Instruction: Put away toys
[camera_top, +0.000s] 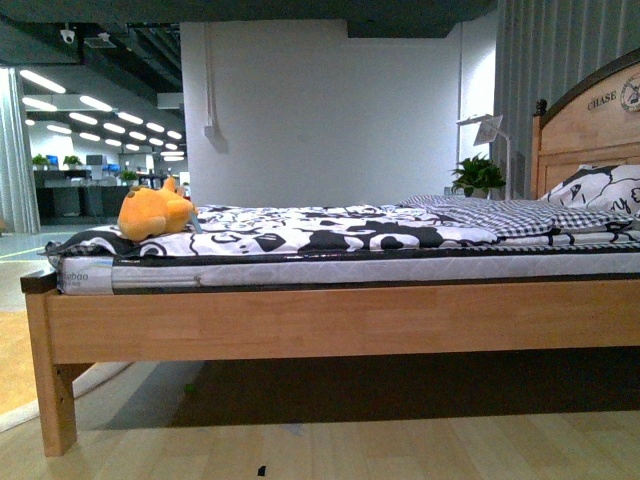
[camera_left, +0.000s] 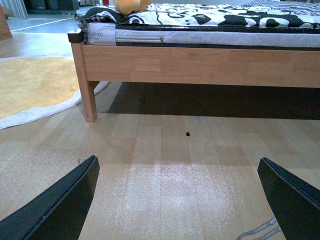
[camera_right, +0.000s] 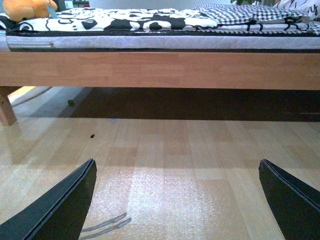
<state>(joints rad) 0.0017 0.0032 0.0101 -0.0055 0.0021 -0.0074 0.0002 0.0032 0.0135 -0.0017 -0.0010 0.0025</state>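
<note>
- On the bed (camera_top: 340, 320), at its foot-end corner, the orange plush toy (camera_top: 153, 213) lay on the patterned cover (camera_top: 330, 230).
- Left tool (camera_left: 177, 162) gaped wide over the wooden floor (camera_left: 160, 145), holding nothing.
- Right tool (camera_right: 176, 162) likewise gaped, empty.

Bed frame (camera_top: 300, 325): light brown wood, with one leg (camera_top: 55, 400) standing on the floor.
Mattress (camera_top: 300, 270): white side, lying on the bed frame.
Cover (camera_top: 330, 228): black and white shapes, spread over the mattress.
Checked blanket (camera_top: 520, 215): on the cover, near the headboard.
Headboard (camera_top: 590, 120): wood with a round top and the word "CHASE".
Pillow (camera_top: 605, 190): black and white, leaning on the headboard.
Plant (camera_top: 478, 176): green, behind the bed.
Floor (camera_top: 400, 450): pale wood with a tiny dark speck (camera_left: 187, 134).
Rug (camera_left: 30, 85): yellow with a white edge, by the bed leg.
Ceiling lights (camera_top: 60, 100): long bright strips, far away.
</note>
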